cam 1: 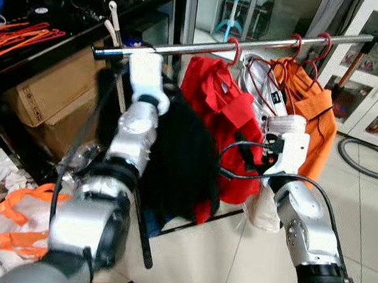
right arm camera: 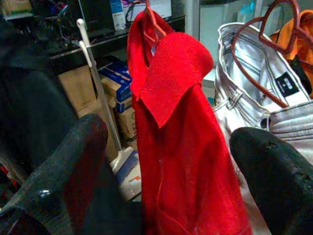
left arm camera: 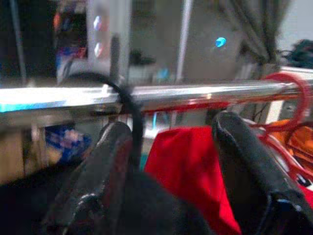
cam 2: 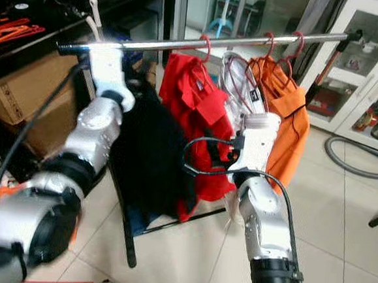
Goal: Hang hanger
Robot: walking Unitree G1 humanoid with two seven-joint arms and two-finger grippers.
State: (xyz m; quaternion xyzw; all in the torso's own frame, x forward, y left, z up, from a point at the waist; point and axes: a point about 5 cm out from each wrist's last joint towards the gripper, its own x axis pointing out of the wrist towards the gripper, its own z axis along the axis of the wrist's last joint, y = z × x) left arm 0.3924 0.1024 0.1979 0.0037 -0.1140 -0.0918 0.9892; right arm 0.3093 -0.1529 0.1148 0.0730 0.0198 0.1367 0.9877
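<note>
Black hanger hook (left arm camera: 128,100) already over steel rail (left arm camera: 195,93), soft black garment (cam 1: 181,160) hanging limp; left gripper (left arm camera: 171,161) spread just below. Right gripper (right arm camera: 166,161) spread too. Best held by stiff hook

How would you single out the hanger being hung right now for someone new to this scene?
Start at the chrome rail running across the clothes rack. At its left end, under the left gripper, a black hook loops over the rail, carrying a black garment. The neighbouring hangers to its right are all red.
</note>
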